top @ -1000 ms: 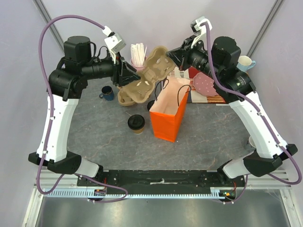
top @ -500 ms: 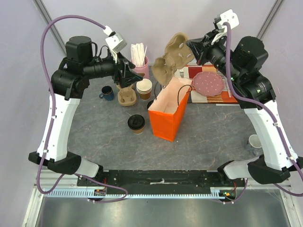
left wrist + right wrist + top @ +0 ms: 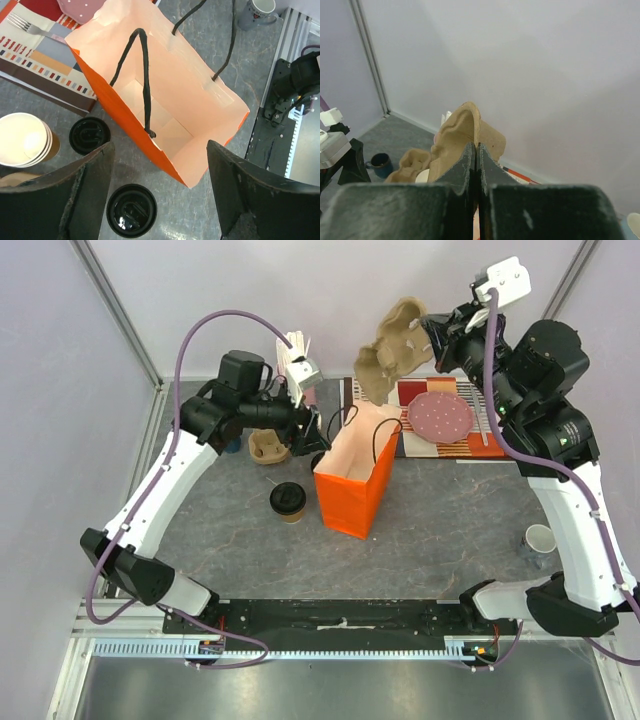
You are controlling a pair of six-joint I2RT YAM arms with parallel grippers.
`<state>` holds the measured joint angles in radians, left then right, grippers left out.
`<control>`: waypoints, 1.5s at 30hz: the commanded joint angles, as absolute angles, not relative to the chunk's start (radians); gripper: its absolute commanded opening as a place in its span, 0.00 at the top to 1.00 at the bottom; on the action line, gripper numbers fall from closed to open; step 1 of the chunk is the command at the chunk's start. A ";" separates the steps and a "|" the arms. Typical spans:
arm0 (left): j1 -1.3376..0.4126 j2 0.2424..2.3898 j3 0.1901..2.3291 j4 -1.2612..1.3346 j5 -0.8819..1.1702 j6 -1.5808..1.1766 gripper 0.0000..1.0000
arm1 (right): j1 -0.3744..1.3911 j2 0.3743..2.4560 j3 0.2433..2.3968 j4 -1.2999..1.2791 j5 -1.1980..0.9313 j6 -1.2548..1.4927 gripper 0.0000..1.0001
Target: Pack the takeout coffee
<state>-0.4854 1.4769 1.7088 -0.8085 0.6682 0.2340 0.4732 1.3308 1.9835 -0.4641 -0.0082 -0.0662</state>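
Though overhead shows one takeout coffee point(image 3: 288, 498), left wrist shows second lid point(image 3: 89, 135)

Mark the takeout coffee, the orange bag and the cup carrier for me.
takeout coffee point(image 3: 288, 498): top view, black lid.
orange bag point(image 3: 350, 504): top view, orange side wall.
cup carrier point(image 3: 380, 365): top view, lower pulp cup.

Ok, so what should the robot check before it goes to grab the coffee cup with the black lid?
1. The takeout coffee is upright with its lid on: ok.
2. The left gripper is open and holds nothing: ok.
3. The orange bag stands with its mouth open: ok.
4. The bag's floor is bare: ok.
5. The black handle is out of the opening: not ok, it droops inside.
6. The right gripper is shut on the cardboard cup carrier, off the table: ok.
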 commanded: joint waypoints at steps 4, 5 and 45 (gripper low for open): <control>-0.523 1.496 1.632 -0.599 0.565 0.112 0.32 | 0.465 1.315 1.937 -0.550 -0.024 -0.164 1.00; -0.525 1.493 1.623 -0.589 0.561 0.103 0.34 | 0.465 1.318 1.933 -0.558 -0.043 -0.166 1.00; -0.525 1.454 1.485 -0.492 0.406 -0.172 0.98 | 0.451 1.367 1.795 -0.562 -0.543 0.078 1.00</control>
